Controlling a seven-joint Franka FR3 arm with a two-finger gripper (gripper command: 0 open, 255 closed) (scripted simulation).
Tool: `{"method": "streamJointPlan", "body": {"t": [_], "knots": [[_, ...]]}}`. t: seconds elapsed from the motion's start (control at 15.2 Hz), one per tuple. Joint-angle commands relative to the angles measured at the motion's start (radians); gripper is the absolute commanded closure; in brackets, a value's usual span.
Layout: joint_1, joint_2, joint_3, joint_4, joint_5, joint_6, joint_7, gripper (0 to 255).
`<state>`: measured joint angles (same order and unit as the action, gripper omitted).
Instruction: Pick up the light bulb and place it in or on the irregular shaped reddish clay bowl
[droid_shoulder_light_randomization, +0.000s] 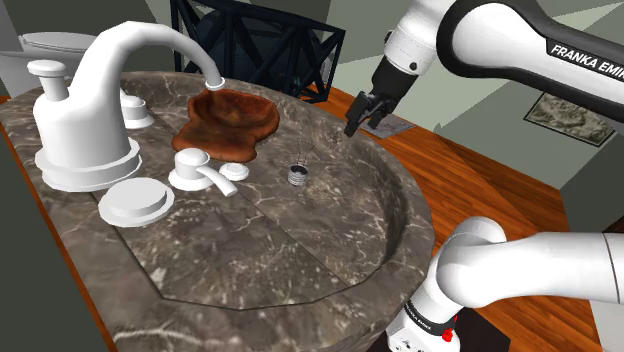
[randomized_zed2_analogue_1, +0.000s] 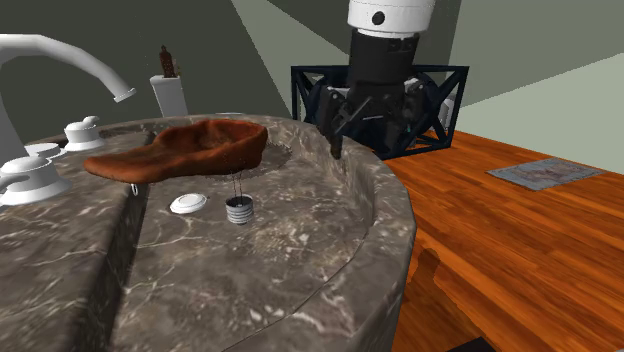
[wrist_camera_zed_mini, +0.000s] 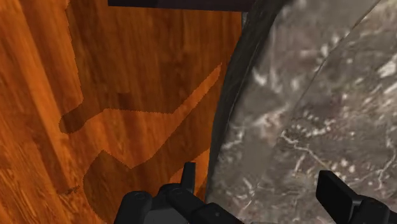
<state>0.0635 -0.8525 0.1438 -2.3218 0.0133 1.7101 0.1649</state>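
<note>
The light bulb (droid_shoulder_light_randomization: 297, 176) is a tiny thing. What I can make out is a ribbed grey screw base with a couple of thin wires rising from it, and the glass around them is so clear it barely shows. It stands on its base in the hollow of the dark marbled sink (droid_shoulder_light_randomization: 330, 250), near a white drain stopper (droid_shoulder_light_randomization: 232, 172) and just off the edge of the reddish-brown bowl (droid_shoulder_light_randomization: 228, 120). The bowl is a lumpy, uneven dish sitting under the spout of the big white faucet (droid_shoulder_light_randomization: 130, 60).

The gripper (droid_shoulder_light_randomization: 363, 122) hangs over the sink's rim, on the side towards the wooden floor (droid_shoulder_light_randomization: 480, 190), well apart from the bulb. It holds nothing.

From the second exterior view the bulb (randomized_zed2_analogue_1: 238, 208) shows side-on, with its wires plainer against the stone and the stopper (randomized_zed2_analogue_1: 188, 204) just beside it. The bowl (randomized_zed2_analogue_1: 185, 150) appears here as a long, shallow slab that overhangs the basin. The gripper (randomized_zed2_analogue_1: 345, 130) is hard to read against the black lattice frame (randomized_zed2_analogue_1: 440, 110) behind it. A grey mat (randomized_zed2_analogue_1: 545, 172) lies on the floor (randomized_zed2_analogue_1: 520, 260).

The wrist view settles the fingers. The gripper (wrist_camera_zed_mini: 261, 191) is spread wide, with only stone between the two black tips. It looks down at the curved sink (wrist_camera_zed_mini: 305, 114) edge, where the arm's shadow lies across the floor (wrist_camera_zed_mini: 127, 95).
</note>
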Motion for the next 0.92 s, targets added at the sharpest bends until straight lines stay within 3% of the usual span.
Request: {"method": "streamJointPlan", "body": {"t": [0.0, 0.86], "knots": [[0.020, -0.002, 0.042, -0.002, 0.019, 0.009, 0.026, 0], [0.115, 0.069, 0.329, 0.086, 0.113, 0.060, 0.199, 0]]}}
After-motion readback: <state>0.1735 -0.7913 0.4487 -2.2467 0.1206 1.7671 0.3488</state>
